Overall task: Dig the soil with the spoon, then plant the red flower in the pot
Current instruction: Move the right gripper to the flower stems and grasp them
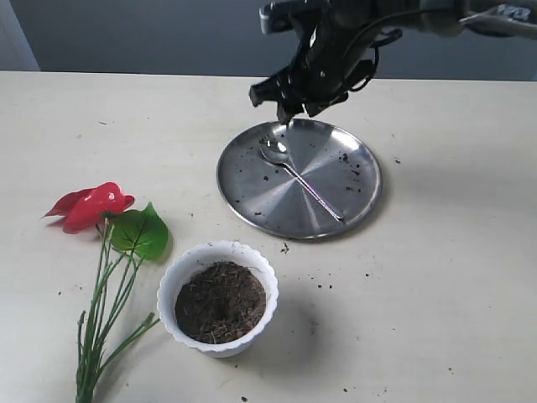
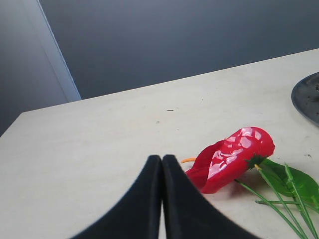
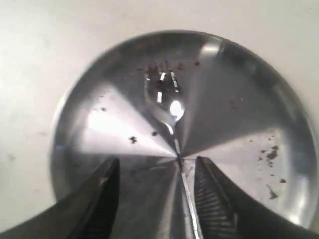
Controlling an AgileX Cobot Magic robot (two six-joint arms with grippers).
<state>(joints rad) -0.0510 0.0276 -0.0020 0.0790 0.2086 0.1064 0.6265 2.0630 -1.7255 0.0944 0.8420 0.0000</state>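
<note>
The spoon (image 1: pixel 299 177) lies flat on the round steel plate (image 1: pixel 252 189), its bowl toward the far rim. My right gripper (image 3: pixel 155 168) hangs open above the plate. The spoon's handle (image 3: pixel 186 191) lies well below the fingers and is not gripped. In the exterior view the right gripper (image 1: pixel 288 107) is over the plate's far edge. The white fluted pot (image 1: pixel 179 281) stands in front, filled with dark soil (image 1: pixel 220 300). The red flower (image 1: pixel 91 206) lies on the table to the left, stems toward the front. My left gripper (image 2: pixel 162 158) is shut and empty, well above the table.
Crumbs of soil are scattered on the plate (image 3: pixel 271 154) and on the table right of the pot (image 1: pixel 323 281). The flower's green leaf (image 1: pixel 141 232) and long stems (image 1: pixel 101 323) lie left of the pot. The left arm is out of the exterior view.
</note>
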